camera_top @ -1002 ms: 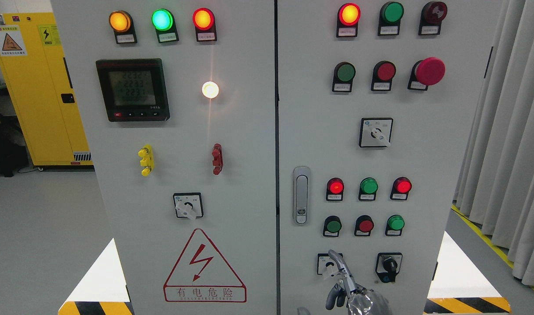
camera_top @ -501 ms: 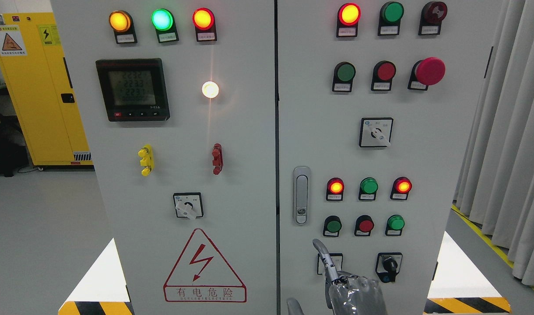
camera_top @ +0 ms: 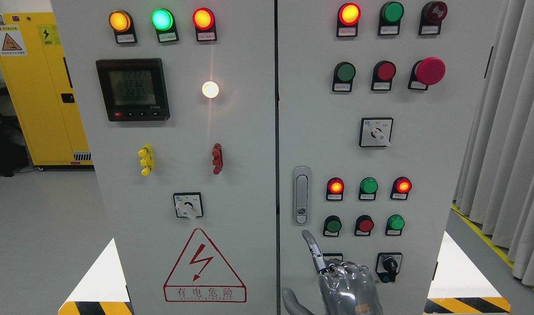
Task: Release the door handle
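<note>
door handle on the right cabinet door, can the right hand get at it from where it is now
Probably yes. The right hand sits just below the door handle, index finger extended toward it, and only bare panel lies between them.

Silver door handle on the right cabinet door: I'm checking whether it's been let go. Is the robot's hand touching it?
Apart. The head view shows bare grey panel between the raised index fingertip of the right hand and the silver door handle above it.

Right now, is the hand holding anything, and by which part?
Nothing is held. The right hand is below the door handle, one finger pointing up toward it without touching; the others are curled.
</note>
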`<act>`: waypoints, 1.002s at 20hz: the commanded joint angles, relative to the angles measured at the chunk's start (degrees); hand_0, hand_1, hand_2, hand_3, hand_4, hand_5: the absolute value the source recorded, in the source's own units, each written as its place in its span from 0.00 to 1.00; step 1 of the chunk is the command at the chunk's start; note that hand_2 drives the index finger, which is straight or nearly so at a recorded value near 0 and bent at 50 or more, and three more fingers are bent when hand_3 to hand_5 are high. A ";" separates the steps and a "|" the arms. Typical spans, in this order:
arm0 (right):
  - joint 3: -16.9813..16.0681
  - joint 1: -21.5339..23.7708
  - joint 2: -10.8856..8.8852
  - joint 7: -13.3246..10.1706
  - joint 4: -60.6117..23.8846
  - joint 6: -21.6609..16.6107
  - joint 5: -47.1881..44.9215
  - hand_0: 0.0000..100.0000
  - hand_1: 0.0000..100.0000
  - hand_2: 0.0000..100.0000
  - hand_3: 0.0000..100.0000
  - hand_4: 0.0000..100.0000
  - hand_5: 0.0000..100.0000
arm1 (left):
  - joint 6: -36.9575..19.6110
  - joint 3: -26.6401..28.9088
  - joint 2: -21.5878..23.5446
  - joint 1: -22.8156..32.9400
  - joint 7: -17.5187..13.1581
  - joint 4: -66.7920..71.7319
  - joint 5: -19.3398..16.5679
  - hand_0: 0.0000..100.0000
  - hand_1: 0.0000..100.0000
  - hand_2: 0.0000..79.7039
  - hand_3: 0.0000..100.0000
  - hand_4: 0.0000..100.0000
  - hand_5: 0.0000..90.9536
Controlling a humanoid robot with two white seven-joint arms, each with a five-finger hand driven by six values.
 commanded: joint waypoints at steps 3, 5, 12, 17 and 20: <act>0.05 -4.08 0.33 0.17 7.15 1.96 2.64 0.25 0.40 0.00 1.00 1.00 1.00 | 0.01 0.00 0.00 0.00 -0.02 -0.70 0.00 0.12 0.56 0.00 0.00 0.00 0.00; 0.05 -5.05 0.42 0.17 8.03 2.85 2.55 0.25 0.40 0.00 1.00 1.00 1.00 | 0.01 0.00 0.00 0.00 -0.02 -0.70 -0.09 0.12 0.56 0.00 0.00 0.00 0.00; 0.05 -6.80 1.12 0.26 9.53 3.38 2.47 0.26 0.40 0.00 1.00 1.00 1.00 | 0.01 0.00 0.00 0.00 -0.02 -0.70 0.00 0.12 0.56 0.00 0.00 0.00 0.00; 0.05 -7.16 1.21 0.26 9.79 4.34 2.11 0.26 0.40 0.00 1.00 1.00 1.00 | 0.01 0.00 0.00 0.00 -0.02 -0.70 0.00 0.12 0.56 0.00 0.00 0.00 0.00; 0.05 -7.42 1.47 0.35 9.88 4.34 2.11 0.27 0.40 0.00 1.00 1.00 1.00 | 0.01 0.00 0.00 0.00 -0.02 -0.70 0.00 0.12 0.56 0.00 0.00 0.00 0.00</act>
